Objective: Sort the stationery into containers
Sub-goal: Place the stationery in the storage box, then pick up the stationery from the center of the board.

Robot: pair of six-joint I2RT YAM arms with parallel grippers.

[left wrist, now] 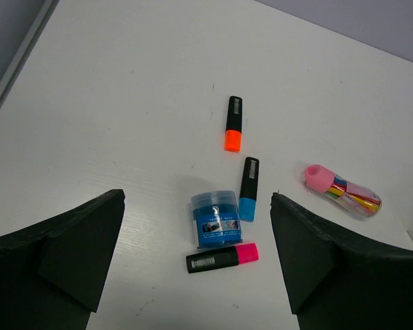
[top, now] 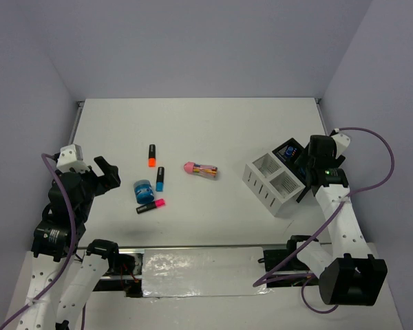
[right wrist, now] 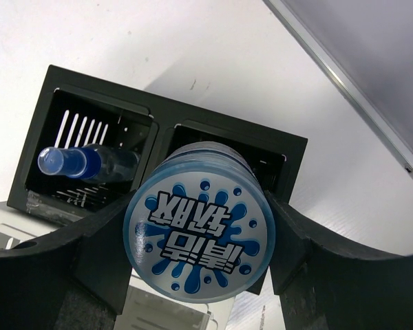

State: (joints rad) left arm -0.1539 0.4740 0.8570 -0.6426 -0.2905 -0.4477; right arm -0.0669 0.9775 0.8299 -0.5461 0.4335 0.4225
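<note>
Tub (right wrist: 199,230) clamped in right gripper (right wrist: 201,254) above black compartment (right wrist: 55,86); centre over right-hand cell (right wrist: 279,161), lower inside before releasing. Left gripper (left wrist: 196,206) wide open, empty.

We take this for a robotics lab test cell, since a white table (top: 206,130) stands boxed in by plain grey walls (top: 193,48), with a left arm (top: 69,199) and right arm (top: 337,220) bolted at its near edge, purple cables (top: 389,158) looping loose and silvery tape (top: 203,271) along the front.

Left pincer (left wrist: 196,199) spread wide, raised; right pincer (right wrist: 201,218) clamped around blue tub (right wrist: 198,242).
</note>
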